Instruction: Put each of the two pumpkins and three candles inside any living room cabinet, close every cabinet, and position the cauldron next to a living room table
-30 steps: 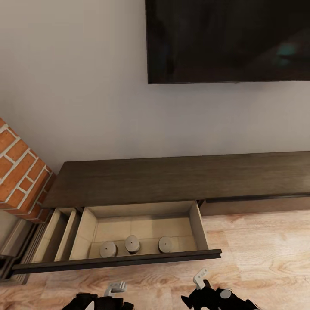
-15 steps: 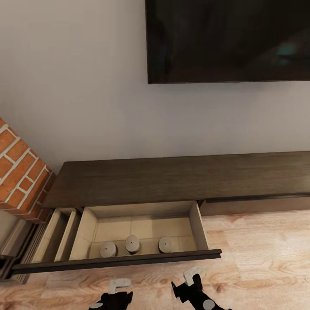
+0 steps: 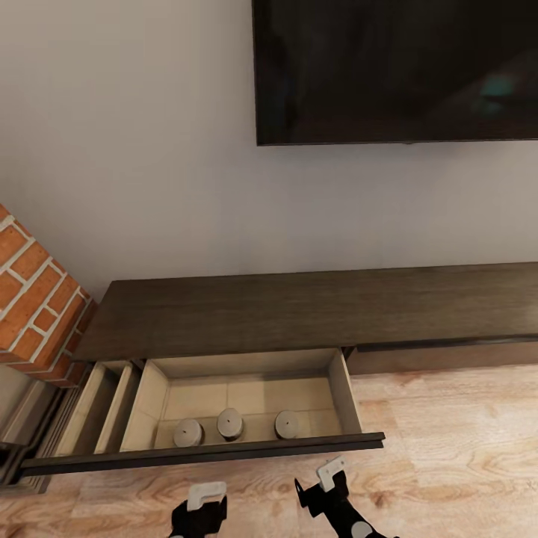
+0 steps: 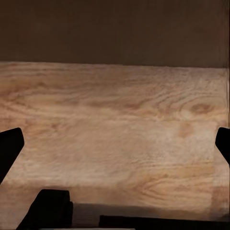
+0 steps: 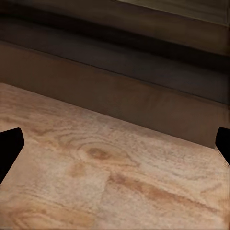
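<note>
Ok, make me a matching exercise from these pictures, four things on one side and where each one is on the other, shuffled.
Things:
1. candles
2. television
3. brick fireplace
4. right gripper

Places:
A. on the wall above the cabinet
B. left of the cabinet
C. in the open drawer
D. over the wooden floor, in front of the drawer

Pairs: 1-C, 2-A, 3-B, 4-D

Dark flat television (image 3: 396,71) hung on a plain pale wall (image 3: 127,149), red brick column (image 3: 33,299) stood at the wall's left, light wood-grain floor (image 3: 448,426) lay below.
</note>
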Motion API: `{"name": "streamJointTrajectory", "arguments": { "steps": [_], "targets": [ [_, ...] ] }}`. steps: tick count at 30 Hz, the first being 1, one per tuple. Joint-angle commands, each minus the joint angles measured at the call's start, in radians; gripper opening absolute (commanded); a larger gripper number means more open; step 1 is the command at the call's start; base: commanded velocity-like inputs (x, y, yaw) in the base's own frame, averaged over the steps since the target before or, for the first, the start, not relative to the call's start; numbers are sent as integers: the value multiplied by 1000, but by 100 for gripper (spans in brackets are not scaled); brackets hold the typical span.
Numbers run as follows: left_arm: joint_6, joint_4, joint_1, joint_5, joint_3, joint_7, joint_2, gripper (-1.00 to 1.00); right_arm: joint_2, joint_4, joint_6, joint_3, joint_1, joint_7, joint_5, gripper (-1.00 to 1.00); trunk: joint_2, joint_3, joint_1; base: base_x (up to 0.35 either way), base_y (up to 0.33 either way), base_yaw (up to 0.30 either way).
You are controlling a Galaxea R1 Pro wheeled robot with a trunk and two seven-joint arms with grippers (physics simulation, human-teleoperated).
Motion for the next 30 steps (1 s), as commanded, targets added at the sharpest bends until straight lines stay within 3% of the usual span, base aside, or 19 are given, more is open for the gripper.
{"name": "streamJointTrajectory", "arguments": {
  "steps": [1, 2, 4, 8, 13, 30],
  "targets": [
    [-23, 0, 0, 1, -23, 2, 0, 100, 0, 4, -10, 0, 0, 0, 0, 100, 0, 0, 0, 0, 0, 0],
    [-68, 3, 0, 5, -101, 4, 2, 100, 0, 22, -24, 0, 0, 0, 2, 100, 0, 0, 0, 0, 0, 0],
    [-72, 4, 0, 7, -111, 4, 3, 100, 0, 24, -25, 0, 0, 0, 2, 100, 0, 0, 0, 0, 0, 0],
    [-75, 12, 0, 11, -114, 5, 2, 100, 0, 25, -26, 0, 0, 0, 3, 100, 0, 0, 0, 0, 0, 0],
    [-77, 69, 0, 9, -110, 5, -1, 100, 0, 25, -26, 0, 0, 0, 4, 100, -35, -16, 19, 0, 0, 0],
    [-96, 80, 0, 3, -116, 5, 3, 100, 0, 25, -26, 0, 0, 2, 4, 100, -154, -69, 84, 0, 0, 0]
  ]
}}
